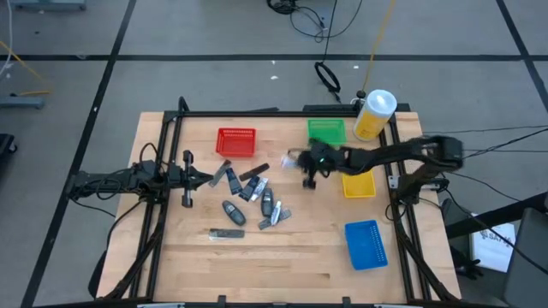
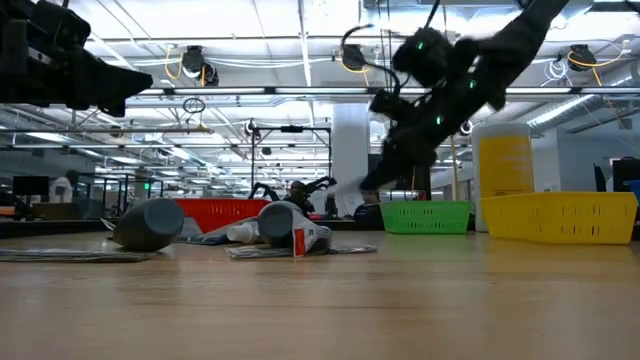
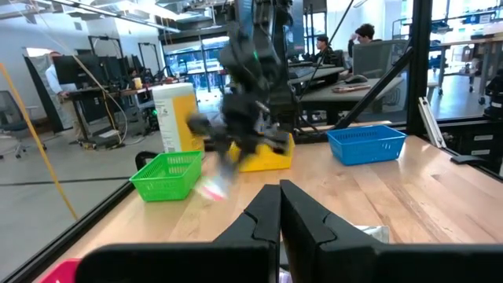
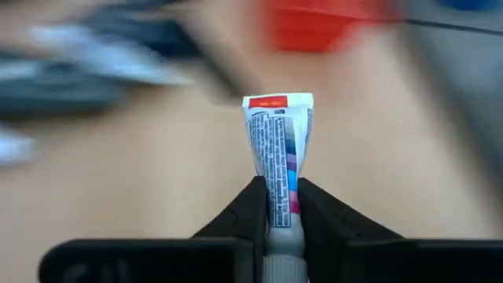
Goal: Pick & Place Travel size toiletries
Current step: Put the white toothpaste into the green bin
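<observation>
1. The right gripper (image 4: 277,206) holds a small white tube (image 4: 277,149). Its jaws are squeezed narrow on the tube's lower end, near the cap, and the flat crimped end with the red band sticks out in front.
2. In the high view the right gripper (image 1: 310,167) is up in the air, just beside the green bin (image 1: 326,130) and near the yellow bin (image 1: 359,184). The tube is too small to make out well there.
3. The tube looks light and a bit soft, so I think it will squash if pinched too hard. The end near the cap is likely the firmest place to hold, and that is where the jaws are now.
4. The skin of the tube looks smooth and may be slippery, so a gentle, steady squeeze seems best.
5. The other toiletries (image 1: 248,195) lie in a loose pile on the table (image 1: 282,257), well apart from the green bin and below the red bin (image 1: 235,142). They look small and light too, and some seem to be flat sachets that could be hard to pinch.
6. The left gripper (image 3: 280,211) waits at the pile's far side from the green bin, with its jaws closed on nothing.
</observation>
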